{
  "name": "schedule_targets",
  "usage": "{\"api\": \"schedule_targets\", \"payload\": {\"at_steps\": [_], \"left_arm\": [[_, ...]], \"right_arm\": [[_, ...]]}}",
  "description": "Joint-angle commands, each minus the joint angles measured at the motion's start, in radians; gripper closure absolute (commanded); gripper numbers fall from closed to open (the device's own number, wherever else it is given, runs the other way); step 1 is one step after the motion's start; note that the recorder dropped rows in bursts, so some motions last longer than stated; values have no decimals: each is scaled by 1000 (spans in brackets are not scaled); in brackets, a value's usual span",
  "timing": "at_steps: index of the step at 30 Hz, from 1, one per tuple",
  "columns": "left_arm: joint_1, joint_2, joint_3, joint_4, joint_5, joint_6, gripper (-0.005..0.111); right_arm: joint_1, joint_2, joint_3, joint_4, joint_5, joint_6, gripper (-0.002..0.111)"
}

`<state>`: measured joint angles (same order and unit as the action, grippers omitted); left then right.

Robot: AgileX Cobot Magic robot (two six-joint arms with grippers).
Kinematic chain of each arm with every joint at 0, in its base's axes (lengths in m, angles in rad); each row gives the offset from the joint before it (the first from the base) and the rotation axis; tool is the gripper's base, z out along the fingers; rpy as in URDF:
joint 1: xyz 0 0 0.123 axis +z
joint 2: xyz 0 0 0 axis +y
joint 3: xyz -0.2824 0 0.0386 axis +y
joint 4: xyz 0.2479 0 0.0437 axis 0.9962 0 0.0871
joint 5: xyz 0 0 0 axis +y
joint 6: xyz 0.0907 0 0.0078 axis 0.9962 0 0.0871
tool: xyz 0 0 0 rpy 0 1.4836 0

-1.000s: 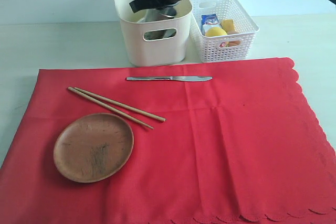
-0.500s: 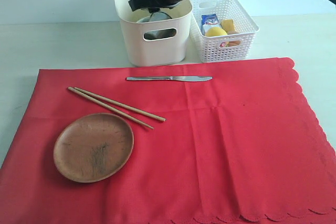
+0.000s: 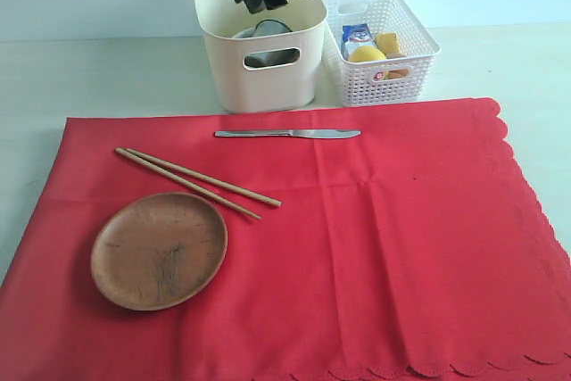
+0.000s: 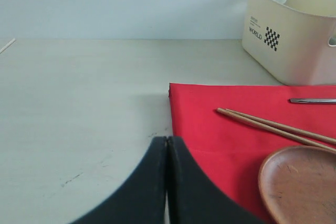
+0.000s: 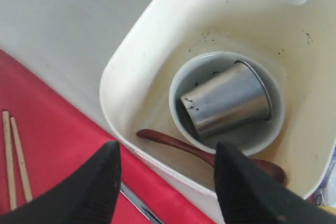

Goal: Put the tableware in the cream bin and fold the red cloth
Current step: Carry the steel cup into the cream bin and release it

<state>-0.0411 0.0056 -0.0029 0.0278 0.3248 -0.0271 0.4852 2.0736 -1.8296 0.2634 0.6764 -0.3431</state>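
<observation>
Raised since a second ago, the right gripper hung empty, jaws spread; below it the steel cup lay tipped in the large pale bowl inside the cream plastic bin, where it might jam the round brown wooden plate.

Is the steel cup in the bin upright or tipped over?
Tipped: the steel cup lies on its side inside the pale bowl in the cream bin.

Plate — cut off in left wrist view
</observation>
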Motion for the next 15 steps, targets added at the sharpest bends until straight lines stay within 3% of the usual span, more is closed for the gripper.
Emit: {"api": "schedule_targets", "payload": {"at_steps": [1, 12, 15], "left_arm": [[2, -6, 3, 7, -5, -2, 107], [2, -6, 3, 7, -5, -2, 107], [2, -6, 3, 7, -5, -2, 107]], "right_arm": [[-4, -79, -2, -22, 118, 4, 63], [9, -124, 38, -31, 286, -56, 106], [15, -124, 105, -29, 269, -119, 108]]}}
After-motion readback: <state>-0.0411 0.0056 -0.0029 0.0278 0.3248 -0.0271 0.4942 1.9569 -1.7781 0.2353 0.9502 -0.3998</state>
